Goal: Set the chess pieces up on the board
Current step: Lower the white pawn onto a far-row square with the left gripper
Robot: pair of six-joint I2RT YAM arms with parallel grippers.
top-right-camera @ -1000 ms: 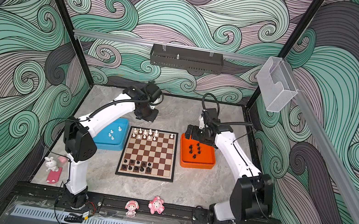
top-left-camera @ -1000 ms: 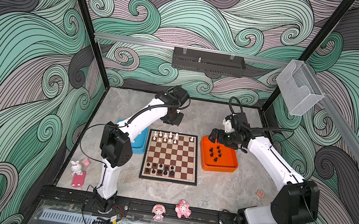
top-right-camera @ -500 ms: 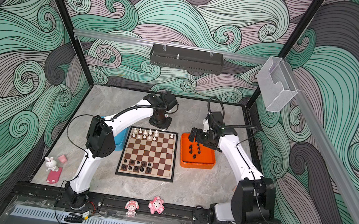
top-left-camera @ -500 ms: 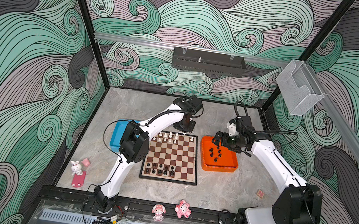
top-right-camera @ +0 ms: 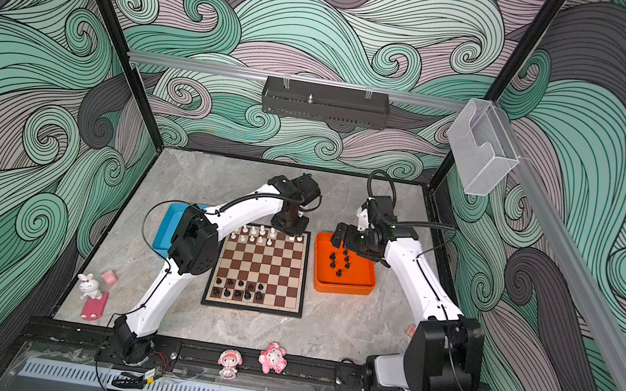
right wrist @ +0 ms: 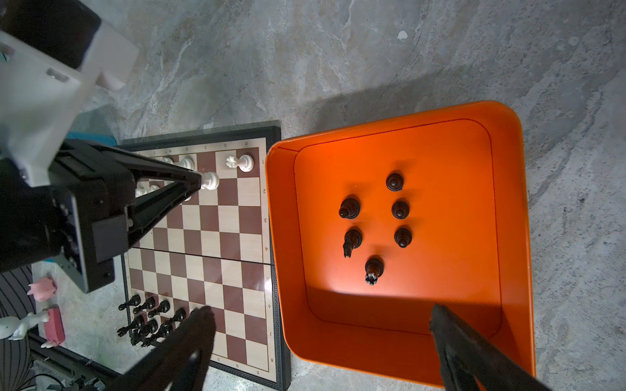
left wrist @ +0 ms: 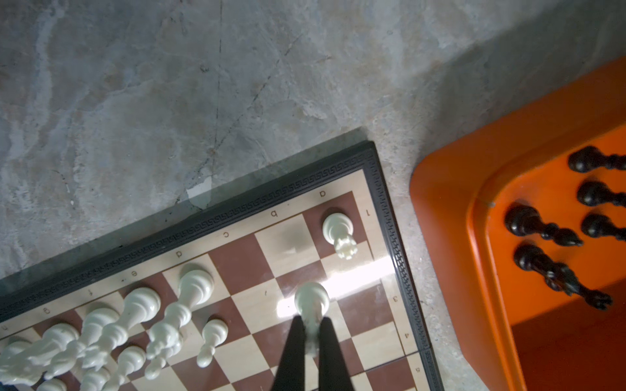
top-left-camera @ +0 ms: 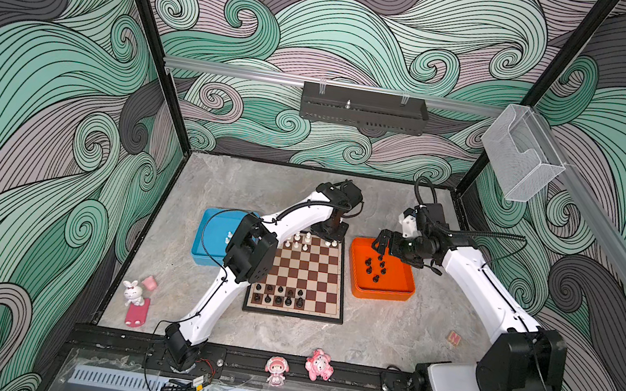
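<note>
Risk of tipping is the main worry. On the left, a shallow blue plastic tray (top-left-camera: 206, 250) holds a few small white chessmen (top-left-camera: 228, 237). Next, the left gripper (left wrist: 312, 322) is pinched closed on the head of a glossy white plastic knight (left wrist: 311, 298), low over the far right part of the square brown-and-cream chessboard (top-left-camera: 304, 271), near a white rook (left wrist: 338, 233) in its corner. If the fingers open unevenly, I think the knight can fall or slide off its square. On the right, a deep orange plastic tray (top-left-camera: 380, 295) keeps six glossy black chessmen (right wrist: 352, 237); above it the right gripper (right wrist: 320, 310) is spread wide and empty.
</note>
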